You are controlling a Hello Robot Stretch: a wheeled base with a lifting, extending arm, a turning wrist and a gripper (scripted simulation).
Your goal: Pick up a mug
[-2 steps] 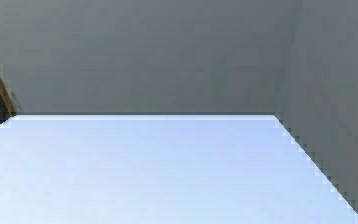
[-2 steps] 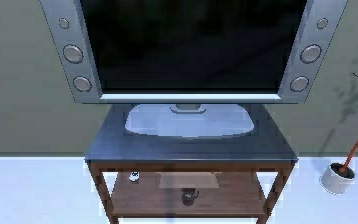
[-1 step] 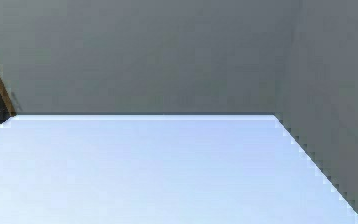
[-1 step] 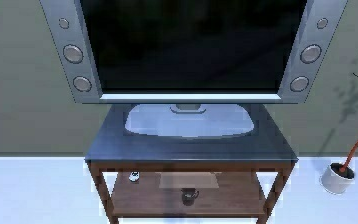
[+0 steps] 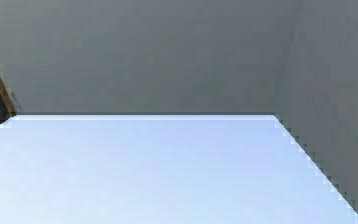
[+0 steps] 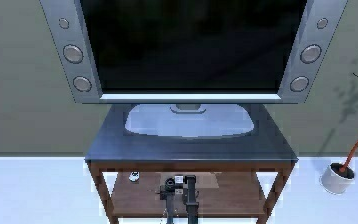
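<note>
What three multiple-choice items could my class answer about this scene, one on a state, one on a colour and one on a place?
1. The television screen is:
A. dark
B. showing a bright picture
C. covered by a cloth

2. The plant pot is:
A. red
B. white
C. black

3. The small pale thing lies:
A. on the television's base
B. in the plant pot
C. on the stand's lower shelf

Answers:
1 A, since the screen is black all over inside its silver frame.
2 B, since the pot is plain white with thin stems rising from it.
3 C, since it rests on that wooden shelf, near its left end in the arm side view.
</note>
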